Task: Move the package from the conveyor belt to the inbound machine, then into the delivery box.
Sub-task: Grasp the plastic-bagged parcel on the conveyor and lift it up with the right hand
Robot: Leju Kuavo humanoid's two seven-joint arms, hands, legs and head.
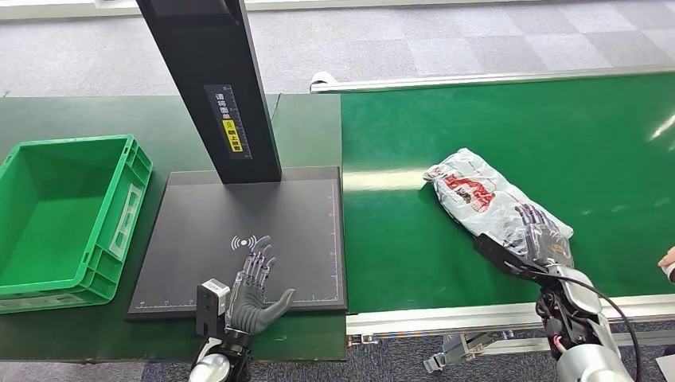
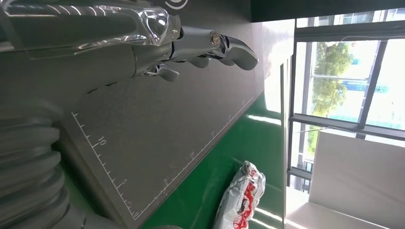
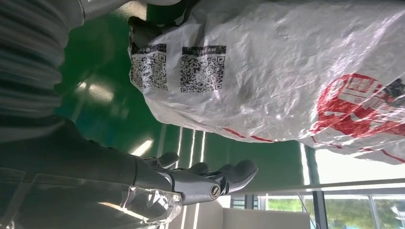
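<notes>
The package point(image 1: 492, 200) is lying diagonally right of centre, its lower end under the right robot hand point(image 1: 542, 235), whose fingers are spread wide and not yet gripping; the left robot hand point(image 1: 255, 293) is hovering open, lower left.

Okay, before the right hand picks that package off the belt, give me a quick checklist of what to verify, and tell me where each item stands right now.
1. Package lying on the conveyor belt: ok.
2. Right hand at the package's near end: ok.
3. Firm hold on the package: not yet; the right wrist view shows fingers apart from the bag.
4. Inbound machine's black pad free of items: ok, left hand only hovers over its near edge.
5. Green delivery box empty: ok.
6. Person's hand at belt's right edge: not ok.
</notes>
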